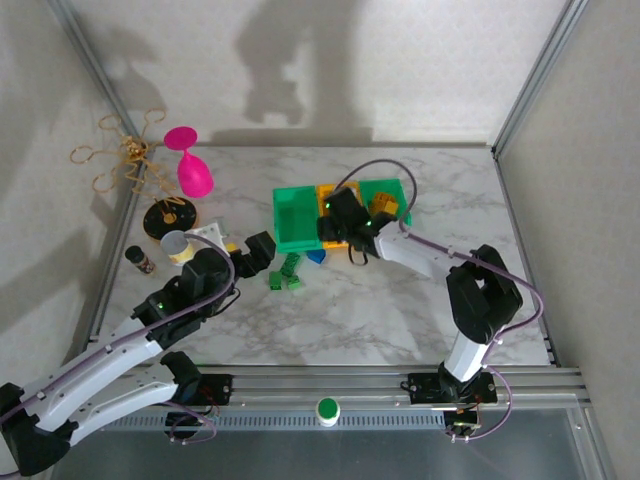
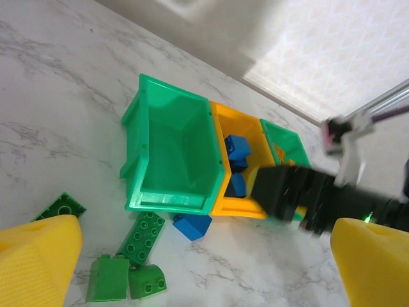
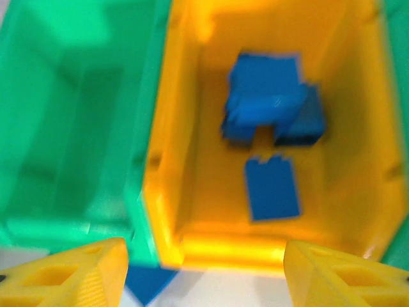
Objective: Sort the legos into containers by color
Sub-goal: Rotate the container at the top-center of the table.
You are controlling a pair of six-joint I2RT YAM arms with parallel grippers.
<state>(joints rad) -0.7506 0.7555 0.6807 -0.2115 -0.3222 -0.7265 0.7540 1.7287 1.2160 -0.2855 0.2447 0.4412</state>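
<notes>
Three containers stand in a row: a green bin [image 1: 295, 215], an orange-yellow bin [image 1: 328, 193] and a second green bin [image 1: 392, 188]. My right gripper [image 1: 338, 228] hovers over the near end of the orange-yellow bin [image 3: 243, 246], open, with nothing between its fingers [image 3: 70, 275]. Blue legos [image 3: 265, 96] lie inside that bin. One blue lego [image 2: 192, 225] rests on the table against the bins' near side. Several green legos [image 2: 142, 236] lie left of it. My left gripper [image 2: 204, 281] is open and empty above them. Orange-yellow legos [image 1: 388, 205] sit in the right green bin.
A pink goblet [image 1: 190, 165], a gold wire ornament [image 1: 130, 155] and a black round stand [image 1: 168, 215] occupy the back left. A small round cup [image 1: 175, 245] and a small dark bottle [image 1: 140, 260] stand beside my left arm. Walls close in the table's sides.
</notes>
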